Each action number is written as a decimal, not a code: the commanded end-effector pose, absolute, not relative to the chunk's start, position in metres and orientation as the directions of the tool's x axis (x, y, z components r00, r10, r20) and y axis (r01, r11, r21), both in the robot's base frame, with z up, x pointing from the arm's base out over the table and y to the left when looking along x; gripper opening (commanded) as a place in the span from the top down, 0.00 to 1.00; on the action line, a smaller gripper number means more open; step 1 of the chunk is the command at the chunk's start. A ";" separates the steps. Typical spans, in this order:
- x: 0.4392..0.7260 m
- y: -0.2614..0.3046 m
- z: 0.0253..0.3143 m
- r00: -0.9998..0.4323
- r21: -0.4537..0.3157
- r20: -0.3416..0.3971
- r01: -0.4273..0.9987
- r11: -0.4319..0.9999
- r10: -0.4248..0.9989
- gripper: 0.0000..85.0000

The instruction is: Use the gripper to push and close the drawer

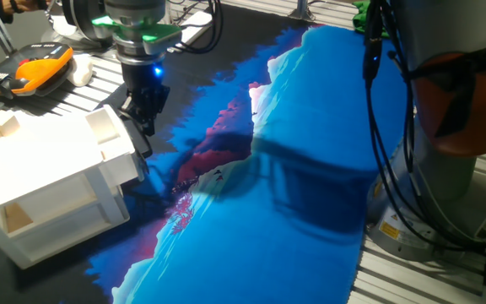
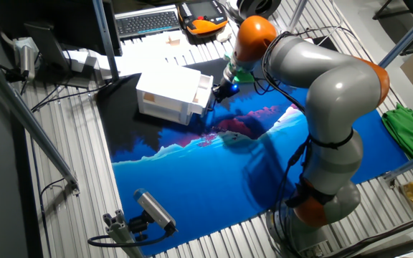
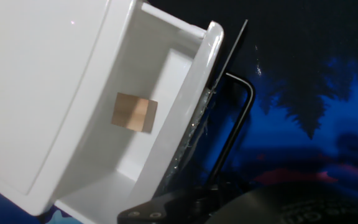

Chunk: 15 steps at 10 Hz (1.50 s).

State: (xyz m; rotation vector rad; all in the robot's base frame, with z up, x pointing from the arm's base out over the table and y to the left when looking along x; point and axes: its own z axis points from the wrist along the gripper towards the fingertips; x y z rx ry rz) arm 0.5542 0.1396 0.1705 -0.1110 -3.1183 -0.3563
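Risk: we are thinking the gripper (image 1: 144,114) could slip off the drawer (image 1: 112,135) front, because it is sitting near the edge by the black handle (image 3: 235,124).
Another risk: we are thinking a crooked push could slide the whole white cabinet (image 1: 49,190) on the blue cloth (image 1: 310,169).
Pincer: we are not able to tell if the fingers are spread or pressed together.
Where: the drawer is sticking out a little at the top of the cabinet.
Look: white and box-shaped, and we are seeing a small wooden block (image 3: 134,112) inside.
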 end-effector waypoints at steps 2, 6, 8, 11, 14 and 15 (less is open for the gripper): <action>0.557 0.143 0.170 -0.998 0.225 0.010 0.070 0.972 0.070 1.00; 0.564 0.152 0.172 -0.997 0.230 0.016 0.079 0.970 0.078 1.00; 0.568 0.159 0.175 -0.996 0.230 0.022 0.087 0.969 0.084 1.00; 0.570 0.172 0.175 -0.994 0.225 0.028 0.109 0.968 0.105 1.00; 0.572 0.181 0.173 -0.993 0.224 0.032 0.121 0.967 0.117 1.00; 0.573 0.183 0.174 -0.992 0.222 0.033 0.125 0.967 0.120 1.00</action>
